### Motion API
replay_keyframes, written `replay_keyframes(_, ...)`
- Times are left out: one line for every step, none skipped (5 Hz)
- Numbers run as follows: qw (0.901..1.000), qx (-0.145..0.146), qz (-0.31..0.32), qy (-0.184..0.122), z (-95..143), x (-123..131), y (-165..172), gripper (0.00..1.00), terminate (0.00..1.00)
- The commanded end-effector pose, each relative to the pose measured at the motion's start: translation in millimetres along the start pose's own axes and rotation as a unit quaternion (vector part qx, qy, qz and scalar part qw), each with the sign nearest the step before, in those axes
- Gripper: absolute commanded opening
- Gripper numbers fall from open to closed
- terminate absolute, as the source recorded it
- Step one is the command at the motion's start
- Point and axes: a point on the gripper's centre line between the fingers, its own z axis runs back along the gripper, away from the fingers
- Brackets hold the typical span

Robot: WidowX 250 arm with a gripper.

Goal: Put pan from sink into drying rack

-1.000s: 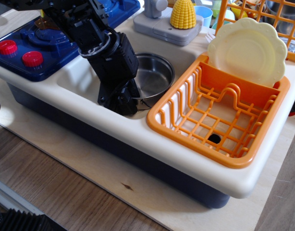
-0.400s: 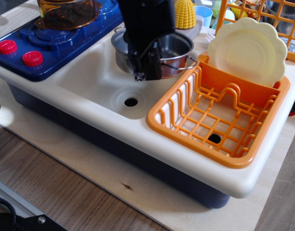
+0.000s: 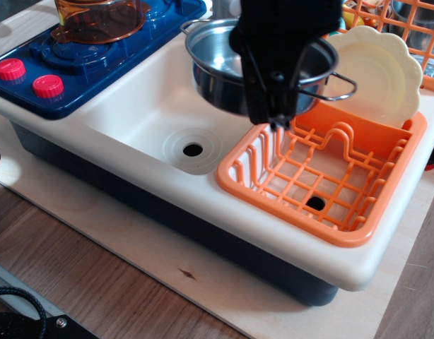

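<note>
White toy sink [image 3: 143, 116], now bare down to its drain, with the gripper [image 3: 277, 121] clamped on the near rim of the pan [image 3: 220, 67], held aloft over the rack's [image 3: 323, 180] left edge; lowering into the rack and release remain.

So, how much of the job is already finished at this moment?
Done: the pan is out of the sink, whose basin shows only its drain. In hand: the gripper holds the pan by its rim, in the air at the edge of the drying rack. Left: carry it fully over the rack's grid floor, lower it and release.
</note>
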Motion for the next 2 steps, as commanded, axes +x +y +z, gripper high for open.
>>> replay_keyframes(0.9981, 0.005, -0.041, -0.045, -15, 17, -20, 0.00, 0.00)
replay_keyframes(0.9950, 0.008, -0.085, -0.052, -25, 28, -22, 0.00, 1.00)
